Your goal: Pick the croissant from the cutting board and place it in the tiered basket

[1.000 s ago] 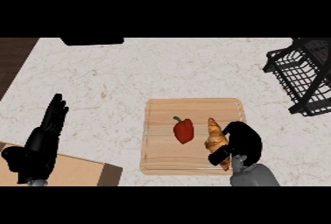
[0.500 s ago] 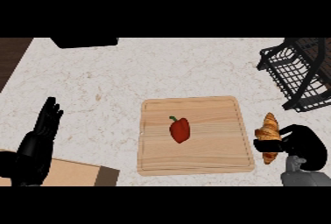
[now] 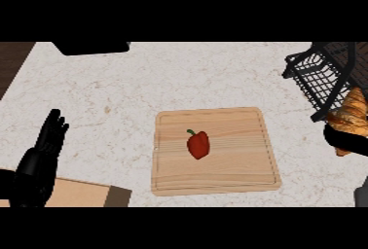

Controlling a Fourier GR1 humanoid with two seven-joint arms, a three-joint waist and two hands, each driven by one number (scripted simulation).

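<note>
The golden croissant (image 3: 351,113) is held upright at the right edge of the view, with my right hand (image 3: 346,140) curled round its lower end. It hangs just below the front of the black wire tiered basket (image 3: 323,73) at the upper right, off the wooden cutting board (image 3: 237,165). The board lies in the middle of the counter with a red pepper (image 3: 198,144) on it. My left hand (image 3: 42,158) rests open at the left, fingers pointing up.
A dark object (image 3: 92,47) sits at the counter's far edge, upper left. A light wooden block (image 3: 75,193) lies at the lower left beside my left forearm. The speckled counter (image 3: 144,92) stretches between board and basket.
My right hand has lifted the croissant off the board and carried it right and away, up to the basket's front. The view has shifted; the left hand stays open.
</note>
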